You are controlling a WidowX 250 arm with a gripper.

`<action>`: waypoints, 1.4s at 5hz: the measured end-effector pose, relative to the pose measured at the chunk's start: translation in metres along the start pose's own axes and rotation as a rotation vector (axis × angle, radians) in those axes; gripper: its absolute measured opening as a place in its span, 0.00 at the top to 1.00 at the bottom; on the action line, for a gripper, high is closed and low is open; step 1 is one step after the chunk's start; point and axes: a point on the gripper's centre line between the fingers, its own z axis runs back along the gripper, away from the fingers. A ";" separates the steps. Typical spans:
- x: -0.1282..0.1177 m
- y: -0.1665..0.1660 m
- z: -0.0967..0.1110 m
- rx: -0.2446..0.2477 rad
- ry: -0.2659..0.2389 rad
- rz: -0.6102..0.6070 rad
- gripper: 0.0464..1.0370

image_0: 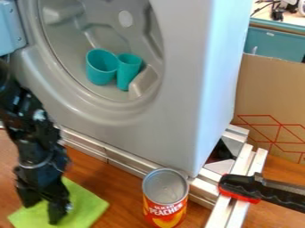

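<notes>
Blk gripper (42,213) hangs at lower L of the view, pointing down over a bright green cloth (89,205) that lies flat on the wood tabletop (124,196). Fingers stand well apart, w/ green showing btwn them & nothing gripped that I can see; can't tell if the tips touch the cloth. To the R of the cloth, apart from it, a tin can (166,200) stands upright, bare metal top up. Its wraparound label (164,214) is red w/ yellow-orange artwork low down & two lines of white caps lettering. Behind is a big grey housing (149,133) w/ a round opening, like a front-load washer; pt of a lt-blue door (10,26) is at far L. Inside sit two teal cups, side by side: a wider one (100,73) & a narrower one (127,73). Pale round spot, no legible print, on the back wall. Metal rails (241,162) run along the housing's base & out past its R corner, just beside the can. A blk tool handle w/ red trim (244,186) lies across them. Cardboard (271,93) w/ red geometric line print stands at R, teal bin (274,42) behind it, w/ a tiny pale tag, illegible.
</notes>
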 end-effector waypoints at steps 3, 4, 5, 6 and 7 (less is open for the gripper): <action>0.000 -0.084 0.004 -0.083 0.026 -0.103 0.04; -0.003 -0.098 0.024 -0.127 0.017 -0.070 0.04; -0.011 -0.096 0.030 -0.122 0.012 -0.056 0.04; -0.012 -0.087 0.054 -0.079 -0.059 -0.014 0.04; -0.012 -0.078 0.079 -0.064 -0.105 0.007 0.04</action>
